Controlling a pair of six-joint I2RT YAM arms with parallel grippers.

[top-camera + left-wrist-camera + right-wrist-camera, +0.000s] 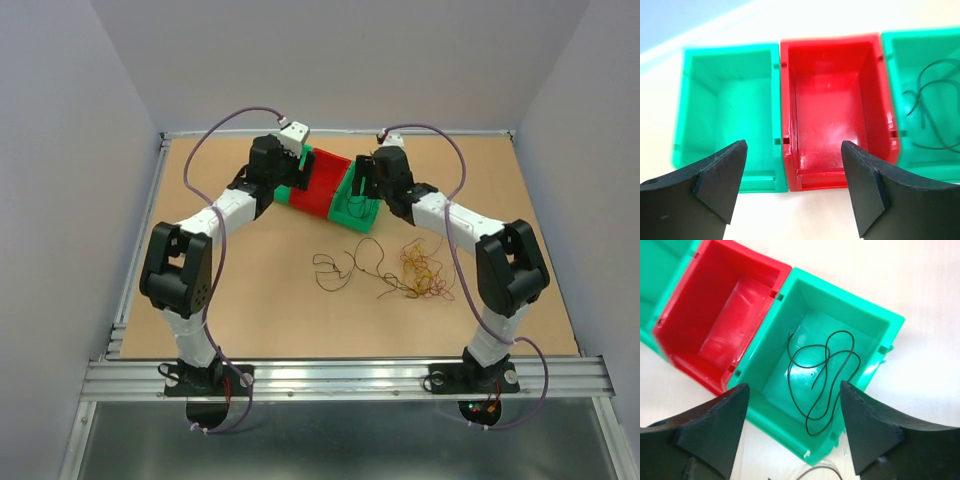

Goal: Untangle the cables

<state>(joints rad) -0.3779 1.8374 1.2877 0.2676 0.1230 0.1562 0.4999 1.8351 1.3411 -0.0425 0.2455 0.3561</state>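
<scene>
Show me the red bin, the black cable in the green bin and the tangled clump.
red bin [835, 115], left wrist view, its floor.
black cable [827, 362], right wrist view, middle loop.
clump [425, 275], top view, its centre.

Lining up touching at upper centre: green bin [725, 100], red bin [322, 184], second green bin [840, 310]. Resting on a tan table [250, 300].

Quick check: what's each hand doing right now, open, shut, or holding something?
Left hand: open, empty, over the red bin.
Right hand: open, empty, over the green bin with a black cable inside.
</scene>
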